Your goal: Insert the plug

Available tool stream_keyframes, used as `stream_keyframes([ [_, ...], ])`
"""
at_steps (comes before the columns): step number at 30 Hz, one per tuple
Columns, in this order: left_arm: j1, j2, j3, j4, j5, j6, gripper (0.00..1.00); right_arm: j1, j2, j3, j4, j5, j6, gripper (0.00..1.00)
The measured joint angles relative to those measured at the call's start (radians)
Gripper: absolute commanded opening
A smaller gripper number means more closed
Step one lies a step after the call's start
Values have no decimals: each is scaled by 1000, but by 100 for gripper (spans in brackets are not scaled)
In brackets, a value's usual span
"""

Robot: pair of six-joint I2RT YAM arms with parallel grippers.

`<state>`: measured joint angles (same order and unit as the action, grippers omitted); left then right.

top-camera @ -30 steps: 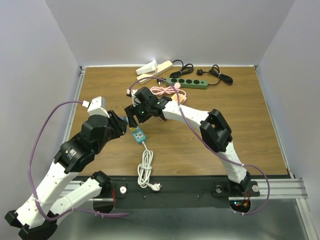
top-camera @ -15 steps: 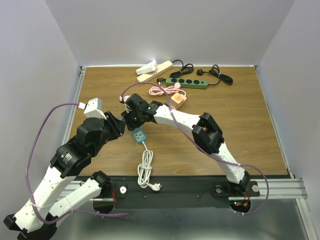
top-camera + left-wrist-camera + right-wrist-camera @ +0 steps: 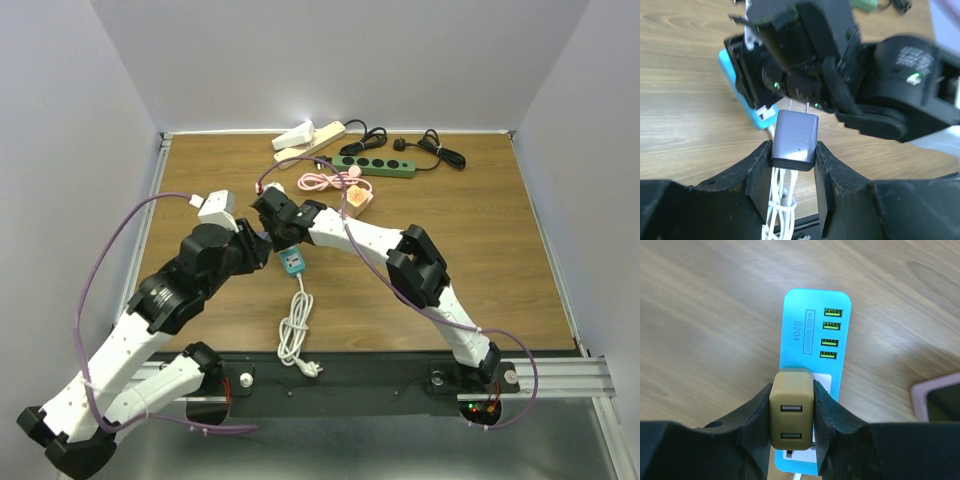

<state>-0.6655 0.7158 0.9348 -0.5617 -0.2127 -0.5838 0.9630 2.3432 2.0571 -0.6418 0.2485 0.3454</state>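
A blue power strip (image 3: 293, 262) with USB ports lies mid-table, its white cord (image 3: 295, 335) coiled toward the near edge. My right gripper (image 3: 280, 232) is shut on an olive-tan two-port charger (image 3: 791, 410), held over the white socket panel of the strip (image 3: 815, 330); its prongs are hidden. My left gripper (image 3: 262, 246) is shut on a grey two-prong charger plug (image 3: 795, 140), prongs pointing at the right wrist and the strip's edge (image 3: 742, 95) below. Both grippers crowd together above the strip.
At the back stand a green power strip (image 3: 375, 166), black cables (image 3: 440, 152), and white and beige strips (image 3: 305, 138). A pink cord and orange box (image 3: 355, 198) lie behind the right arm. A greyish-pink object (image 3: 940, 395) shows at the right wrist view's edge.
My left arm has swung right, the grey plug still held high above the table. The right gripper came down over the strip, and strip and cord have slid slightly right.
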Motion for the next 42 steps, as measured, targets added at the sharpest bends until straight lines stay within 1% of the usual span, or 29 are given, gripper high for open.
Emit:
stream_keyframes([
  [7,0,91,-50,87,64,44,0,-65,-56,-86,-33,135,64,0],
  [13,0,96,-85,160,92,56,0,-100,-69,-108,-42,175,91,0],
  [23,0,100,-106,190,101,55,0,-99,-72,-127,-27,184,98,1],
  [30,0,100,-120,216,100,51,0,-99,-97,-177,18,182,104,1],
  [31,0,100,-124,218,100,51,0,-99,-98,-180,21,181,104,10],
  [32,0,101,-127,219,101,51,0,-99,-100,-181,23,179,104,16],
  [34,0,106,-132,223,101,51,0,-99,-102,-181,21,177,104,25],
  [35,0,113,-134,229,101,51,0,-100,-103,-180,21,173,103,35],
  [36,0,120,-136,232,103,51,0,-100,-103,-180,20,171,103,40],
  [37,0,126,-138,233,105,51,0,-100,-105,-180,19,167,103,48],
  [40,0,145,-142,241,111,52,0,-100,-105,-175,-10,162,87,61],
  [41,0,150,-142,244,112,53,0,-100,-106,-175,-28,155,82,70],
  [42,0,156,-142,248,114,56,0,-100,-106,-175,-40,155,79,74],
])
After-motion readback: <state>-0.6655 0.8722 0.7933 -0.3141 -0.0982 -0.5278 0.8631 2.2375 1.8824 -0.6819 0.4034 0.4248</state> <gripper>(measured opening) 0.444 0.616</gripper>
